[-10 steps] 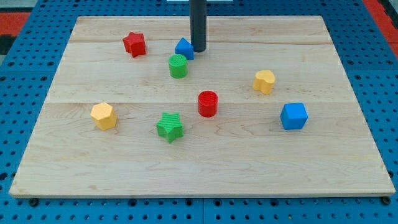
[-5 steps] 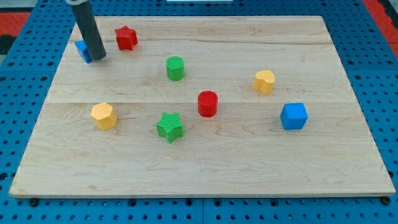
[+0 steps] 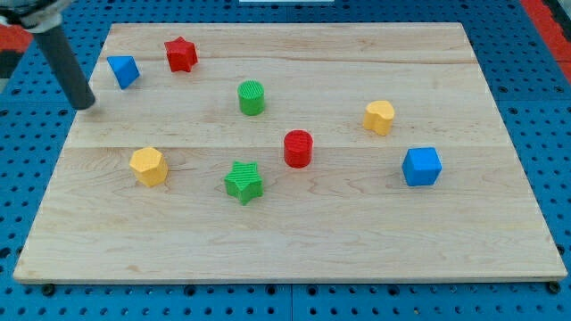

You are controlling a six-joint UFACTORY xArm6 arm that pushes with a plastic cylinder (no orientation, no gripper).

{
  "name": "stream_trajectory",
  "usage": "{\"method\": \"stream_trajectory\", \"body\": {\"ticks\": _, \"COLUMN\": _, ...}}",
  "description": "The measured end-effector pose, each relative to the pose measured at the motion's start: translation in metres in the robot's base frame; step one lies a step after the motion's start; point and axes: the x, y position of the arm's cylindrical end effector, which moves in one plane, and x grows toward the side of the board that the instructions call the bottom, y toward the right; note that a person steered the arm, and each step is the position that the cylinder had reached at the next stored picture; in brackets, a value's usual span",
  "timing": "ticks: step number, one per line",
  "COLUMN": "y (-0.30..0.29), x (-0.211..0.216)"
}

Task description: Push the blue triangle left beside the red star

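The blue triangle (image 3: pixel 123 70) is lying flat near the board's top left corner, not touching anything. The red star (image 3: pixel 180 54) is sitting just to its right, slightly higher.

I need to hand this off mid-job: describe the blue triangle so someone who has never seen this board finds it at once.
Start at the wooden board's top-left corner in the camera view. Two blocks sit there side by side: the red star and, to its left, the blue triangle. It is the only blue block on that side; the blue cube sits far right. My tip is lower left of it, apart.
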Motion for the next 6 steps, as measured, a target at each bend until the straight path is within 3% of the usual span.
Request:
{"method": "stream_trajectory", "body": {"ticks": 1, "y": -0.002, "x": -0.027}}
{"method": "stream_trajectory", "body": {"ticks": 4, "y": 0.075, "x": -0.069}}
{"method": "stream_trajectory", "body": {"ticks": 5, "y": 0.05, "x": -0.054}}
{"method": "stream_trajectory", "body": {"ticks": 6, "y": 0.106, "x": -0.038}}
